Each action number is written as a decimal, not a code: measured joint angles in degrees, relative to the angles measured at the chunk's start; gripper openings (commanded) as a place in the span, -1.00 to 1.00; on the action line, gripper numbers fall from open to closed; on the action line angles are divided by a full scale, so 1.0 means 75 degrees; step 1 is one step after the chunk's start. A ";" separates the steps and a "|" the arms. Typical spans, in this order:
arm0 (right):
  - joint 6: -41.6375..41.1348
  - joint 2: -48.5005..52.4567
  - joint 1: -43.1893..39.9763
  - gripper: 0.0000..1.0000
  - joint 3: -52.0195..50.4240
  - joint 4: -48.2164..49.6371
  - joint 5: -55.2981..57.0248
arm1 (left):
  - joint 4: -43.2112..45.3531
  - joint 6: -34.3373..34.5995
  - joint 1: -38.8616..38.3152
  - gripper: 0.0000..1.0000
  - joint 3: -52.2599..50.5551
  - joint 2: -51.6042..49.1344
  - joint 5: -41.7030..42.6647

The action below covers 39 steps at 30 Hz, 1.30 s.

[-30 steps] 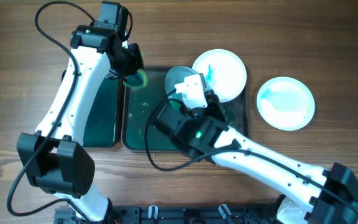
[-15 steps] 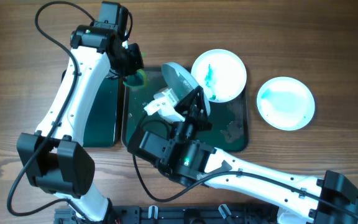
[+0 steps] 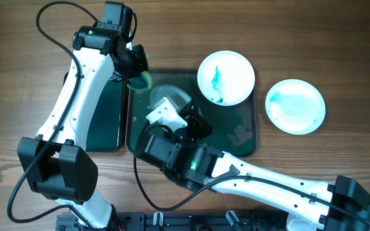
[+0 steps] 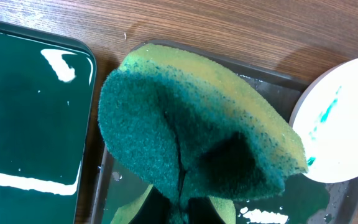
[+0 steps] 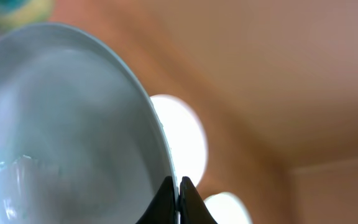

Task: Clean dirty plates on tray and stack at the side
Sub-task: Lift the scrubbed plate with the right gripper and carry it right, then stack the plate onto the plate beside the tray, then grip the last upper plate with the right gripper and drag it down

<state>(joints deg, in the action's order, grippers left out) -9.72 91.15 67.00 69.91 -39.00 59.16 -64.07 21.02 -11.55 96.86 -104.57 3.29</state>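
Observation:
My left gripper (image 3: 137, 72) is shut on a green-and-yellow sponge (image 3: 141, 81), held over the back left corner of the dark green tray (image 3: 246, 138). In the left wrist view the sponge (image 4: 191, 143) fills the middle above the fingers (image 4: 182, 208). My right gripper (image 3: 188, 120) is shut on the rim of a grey-looking plate (image 3: 169, 96), held tilted over the tray's left half, close to the sponge. In the right wrist view the fingers (image 5: 178, 186) pinch that plate's edge (image 5: 61, 124). A white plate with teal smears (image 3: 226, 77) lies at the tray's back right.
A second dark green tray (image 3: 105, 119) lies to the left under the left arm; it also shows in the left wrist view (image 4: 30, 112). A teal-tinted white plate (image 3: 295, 106) rests on the wooden table to the right of the tray.
The right arm has swung its plate left, away from the smeared plate, and tipped it lower over the tray's left half beside the sponge. The left arm has not moved.

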 measured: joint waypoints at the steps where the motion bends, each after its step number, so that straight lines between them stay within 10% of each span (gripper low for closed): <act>1: -0.0376 0.0000 -0.0140 -0.91 -0.0009 -0.0184 -0.0656 | 0.0000 0.0000 0.0000 -0.92 0.0000 0.0000 -0.0003; 10: -0.1818 -0.0312 -0.4488 -0.92 -0.0017 -0.0874 -0.8081 | 0.0000 0.0000 0.0000 -0.92 0.0000 0.0000 -0.0003; 21: -0.1915 -0.0935 -1.0637 -0.92 -0.0752 -0.2285 -0.7962 | 0.0000 0.0000 0.0000 -0.92 0.0000 0.0000 -0.0003; 27: -0.1999 -0.0956 -1.1485 -0.87 -0.1781 -0.1306 -0.6668 | 0.0003 0.0000 0.0000 -0.92 0.0000 0.0000 -0.0003; 33: -0.1944 -0.0962 -1.1485 0.13 -0.2145 -0.0099 -0.6758 | 0.0003 0.0000 0.0000 -0.92 0.0000 0.0000 -0.0003; 39: -0.1169 -0.0962 -1.0777 0.11 -0.1271 0.0286 -0.9474 | 0.0003 0.0000 0.0000 -0.92 0.0000 0.0000 -0.0003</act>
<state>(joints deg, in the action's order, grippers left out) -18.48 83.94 -13.82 60.38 -36.86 -11.90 -64.05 21.02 -11.55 96.86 -104.57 3.27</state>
